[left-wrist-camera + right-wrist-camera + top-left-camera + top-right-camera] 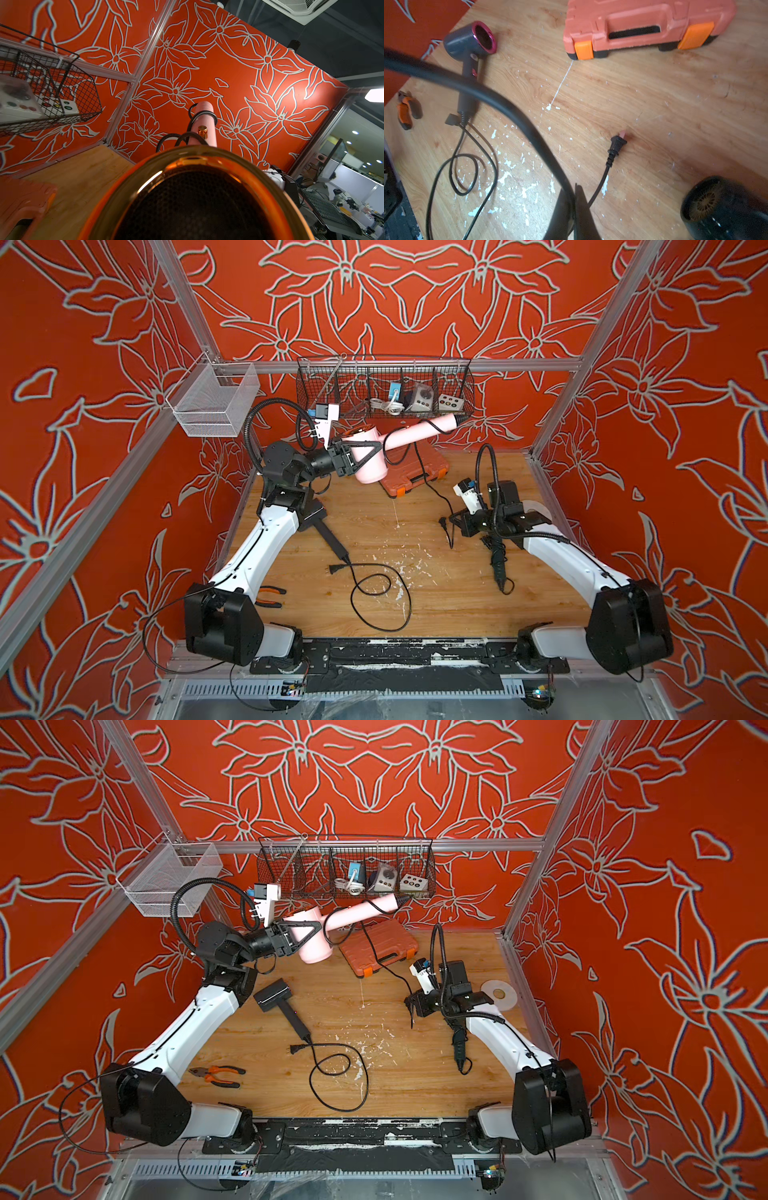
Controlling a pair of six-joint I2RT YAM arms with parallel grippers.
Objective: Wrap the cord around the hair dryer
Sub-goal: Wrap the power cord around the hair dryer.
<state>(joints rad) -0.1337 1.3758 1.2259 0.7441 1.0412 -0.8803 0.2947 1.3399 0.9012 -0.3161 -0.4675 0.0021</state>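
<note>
The left pincer (356, 452) grips the pink hair dryer (369, 475) by its round head, up in the air over the back of the table (457, 614). The cord (512, 110) already goes round the handle a couple of times. The right pincer (576, 187) is pinched tight on the cord near the plug (617, 144), so I think a long loose piece is left to wind. I count three hair dryers, the pink one, a grey one (286, 1006) and a black one (496, 560), plus one orange case (415, 472) and one pair of pliers (220, 1075).
</note>
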